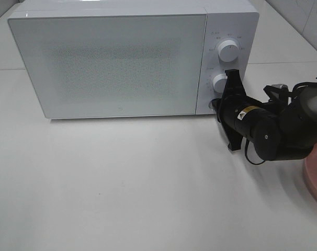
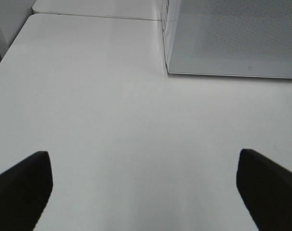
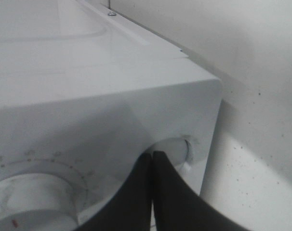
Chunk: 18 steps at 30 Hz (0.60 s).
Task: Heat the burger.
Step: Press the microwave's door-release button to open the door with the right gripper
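The matt white table (image 1: 122,198) spreads smooth and bare-looking under a boxy white microwave oven (image 1: 116,63). Its flat door (image 1: 109,65), frosted with a fine dotted mesh, stands closed. At the right edge of the high view a round, glossy pink plate (image 1: 316,178) shows only a slice, most of the rest lying out of frame. Two round white knobs (image 1: 228,50) sit one above the other on the panel, with a small round button (image 3: 177,149) below them. The right gripper (image 3: 152,156) has its black fingers pressed together, their tips at that button. The left gripper (image 2: 143,187) hangs over the table with its fingers spread wide, holding nothing. The burger shows in no view. Whether it lies behind the door or on the plate's hidden part cannot be told. It would likely be light, soft and loosely stacked, so a gentle hold low across the bun's sides seems safest.
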Motion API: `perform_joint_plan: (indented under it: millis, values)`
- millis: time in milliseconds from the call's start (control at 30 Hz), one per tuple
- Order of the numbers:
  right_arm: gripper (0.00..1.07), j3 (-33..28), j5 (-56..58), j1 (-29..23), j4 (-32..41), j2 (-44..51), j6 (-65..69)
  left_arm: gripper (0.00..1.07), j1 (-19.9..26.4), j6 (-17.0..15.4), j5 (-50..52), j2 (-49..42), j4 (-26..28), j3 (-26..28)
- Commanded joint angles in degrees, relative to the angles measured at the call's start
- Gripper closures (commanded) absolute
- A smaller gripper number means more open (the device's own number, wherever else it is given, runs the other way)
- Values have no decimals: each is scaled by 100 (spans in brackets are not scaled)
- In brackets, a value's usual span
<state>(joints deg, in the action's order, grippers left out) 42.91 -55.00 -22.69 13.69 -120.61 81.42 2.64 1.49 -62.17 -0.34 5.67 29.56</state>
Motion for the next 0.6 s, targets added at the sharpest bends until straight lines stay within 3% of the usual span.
perform_joint_plan:
  millis: [33, 600]
  values:
    - [107, 252, -1455, 74, 235, 138, -103, 11, 0, -29, 92, -92, 34, -6]
    - [107, 1020, -2194, 74, 659, -275, -395, 11, 0, -29, 92, -92, 34, -6]
